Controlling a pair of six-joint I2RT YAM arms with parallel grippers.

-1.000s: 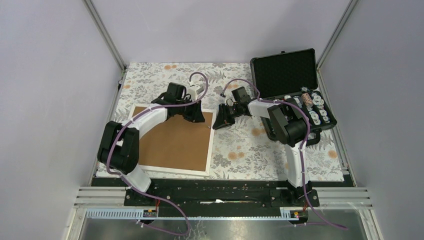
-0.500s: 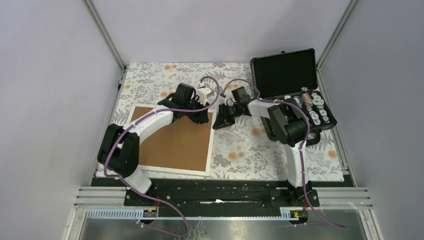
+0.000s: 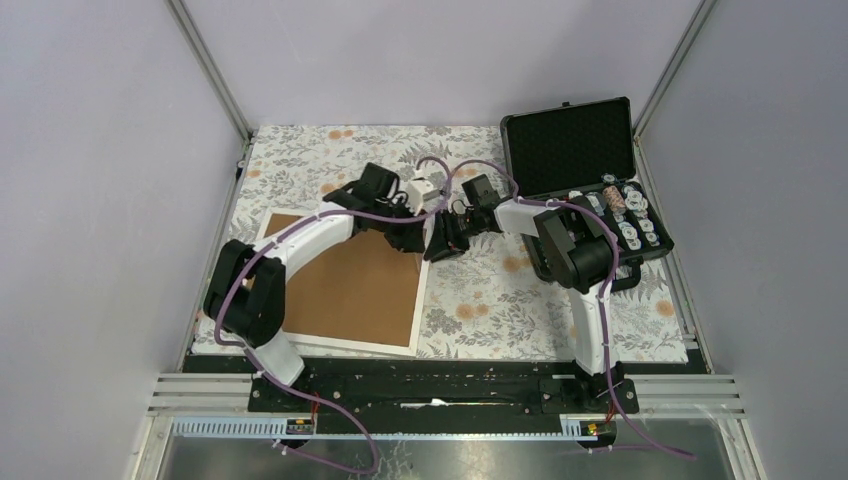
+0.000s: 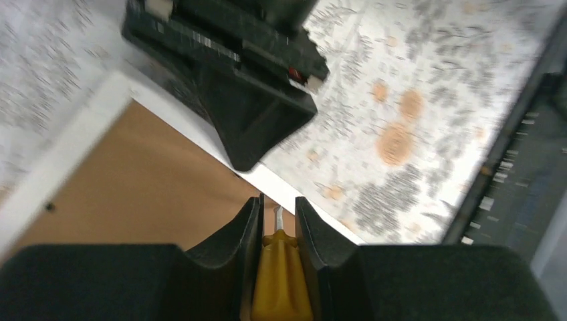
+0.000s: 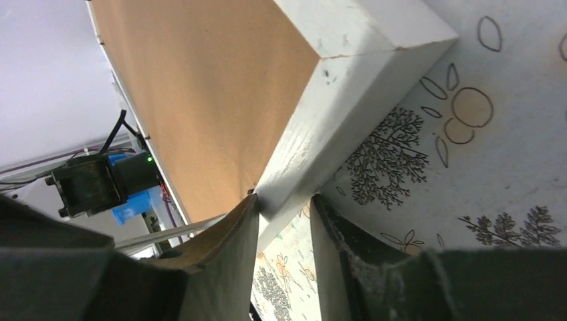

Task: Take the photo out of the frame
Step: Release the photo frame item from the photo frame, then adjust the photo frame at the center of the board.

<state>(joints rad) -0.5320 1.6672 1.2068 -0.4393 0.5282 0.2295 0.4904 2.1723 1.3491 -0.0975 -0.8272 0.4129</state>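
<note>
Top external view: large rectangular picture frame with thin white border and brown fibreboard back, lying back-up on grey floral-print tablecloth, left of open black foam-lined case. Left gripper: clenched on small yellow-handled tool with thin metal tip, tip poised over right-hand side of frame, near seam between board and white rim. Right gripper: astride right-hand rim just beside same spot, fingers opening, loosely around white edge. Step in hand, by judgement: loosening of backing at this edge. Recommended handling: feed tip shallow into seam; lever gently upward, not inward, to spare print beneath; press rim firmly down and avoid lifting frame off cloth; keep tool clear of right fingers, the two grippers being very near each other. Risk: slip of tip across board, or gouging of soft fibreboard. Location of photo: not visible; presumed face-down under board, inside frame. Appearance of frame: rim plain white, square-sectioned, a few small dark marks at corner; board flat, matt, unbroken, seated within rim; fastening tabs too small to make out.
</note>
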